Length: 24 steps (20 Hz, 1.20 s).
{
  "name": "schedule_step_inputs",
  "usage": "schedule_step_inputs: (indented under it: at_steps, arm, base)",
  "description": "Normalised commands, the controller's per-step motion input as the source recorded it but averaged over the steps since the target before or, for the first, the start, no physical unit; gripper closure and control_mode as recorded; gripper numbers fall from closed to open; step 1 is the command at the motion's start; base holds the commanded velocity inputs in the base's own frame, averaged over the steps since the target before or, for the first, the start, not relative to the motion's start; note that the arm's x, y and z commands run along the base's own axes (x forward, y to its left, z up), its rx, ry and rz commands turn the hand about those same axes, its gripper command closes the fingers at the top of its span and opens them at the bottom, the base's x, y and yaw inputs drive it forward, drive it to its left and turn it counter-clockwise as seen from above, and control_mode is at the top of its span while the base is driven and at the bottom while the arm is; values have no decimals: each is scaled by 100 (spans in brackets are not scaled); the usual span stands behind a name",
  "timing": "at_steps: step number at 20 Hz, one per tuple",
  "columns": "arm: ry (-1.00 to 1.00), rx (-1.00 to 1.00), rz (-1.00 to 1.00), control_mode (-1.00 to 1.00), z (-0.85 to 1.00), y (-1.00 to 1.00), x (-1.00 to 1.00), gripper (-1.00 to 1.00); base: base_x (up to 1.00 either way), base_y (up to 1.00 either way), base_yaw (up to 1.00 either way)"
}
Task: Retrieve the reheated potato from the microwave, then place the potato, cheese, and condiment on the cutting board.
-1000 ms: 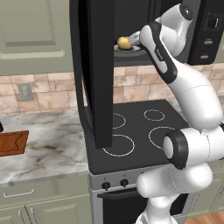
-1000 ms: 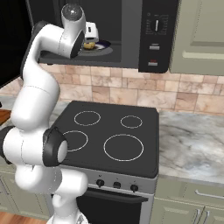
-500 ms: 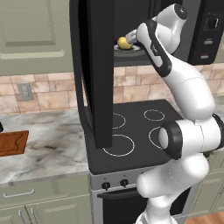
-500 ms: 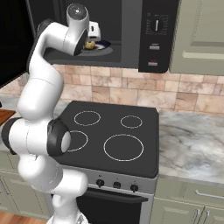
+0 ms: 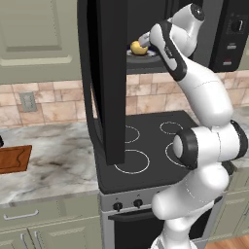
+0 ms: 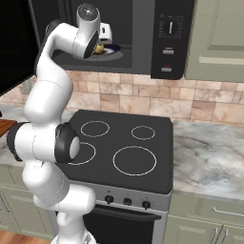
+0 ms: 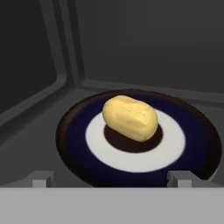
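Pincer (image 7: 112, 178) spread wide, aimed at smooth yellow-golden potato (image 7: 130, 118) mid-frame on round blue-and-white plate (image 7: 175, 144), inside open black microwave (image 6: 157, 33), lined up for grasping.

Smooth matt potato (image 7: 130, 117); glossy plate (image 7: 175, 144); wooden cutting board (image 5: 13, 158)

The cutting board (image 5: 13, 158) is cut off by the left edge of the left base view. The open microwave (image 5: 109, 73) door hides the left of the cavity there, and the arm covers part of the potato (image 5: 137, 47) (most of it remains visible). The plate's (image 7: 201, 144) right rim nearly leaves the hand view.
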Motion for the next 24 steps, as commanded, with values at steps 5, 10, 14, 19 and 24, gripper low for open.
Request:
schedule_step_inputs:
  at_steps: [5,10,14,19,24]
  arm:
    - [0,3,0,-100,0,-3,17,-100]
    - [0,1,0,-100,0,-2,20,-100]
    - [0,0,1,-100,-2,-1,19,-100]
    - [0,1,3,-100,-7,0,6,-100]
    - [7,3,5,-100,-6,-2,24,-100]
  base:
    - [0,0,0]
    - [0,0,0]
    - [0,0,0]
    - [0,0,0]
    - [0,0,0]
